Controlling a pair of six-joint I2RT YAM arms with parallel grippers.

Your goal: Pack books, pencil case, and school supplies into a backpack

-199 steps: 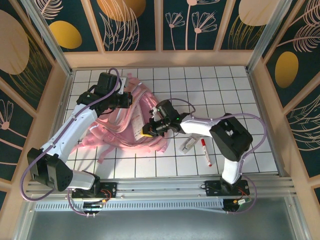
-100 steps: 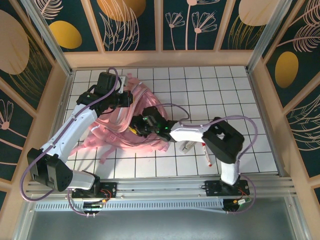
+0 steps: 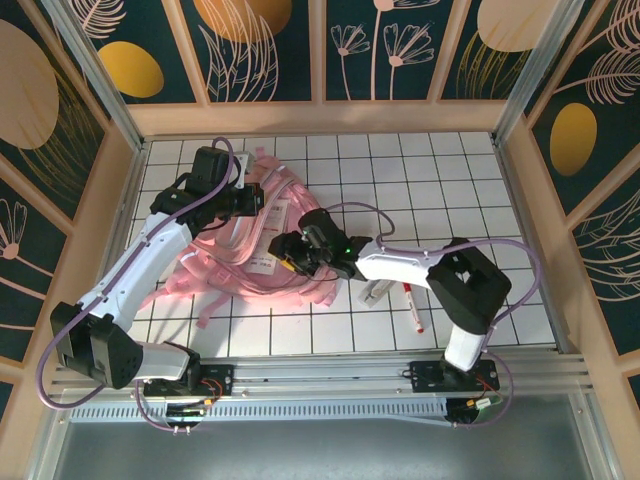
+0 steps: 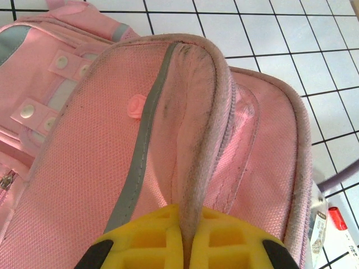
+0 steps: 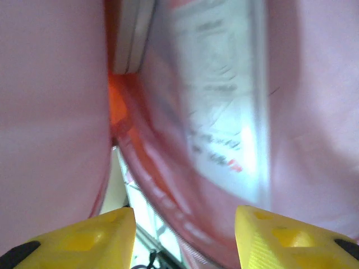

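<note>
Here, soft pink mesh backpack [image 4: 84, 168]; piped rim pinched, L gripper [image 4: 187, 227]

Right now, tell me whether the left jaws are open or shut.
Shut on the backpack: the left jaws pinch its piped rim, no gap between.

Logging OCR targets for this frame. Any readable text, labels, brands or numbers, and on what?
No text can be read in any view.
The white label on the backpack: dark and red print, too blurred to read.
The white packet beside the backpack: small print, cut off by the frame edge, too small to read.
The marker: too small to tell whether it has any print.
</note>
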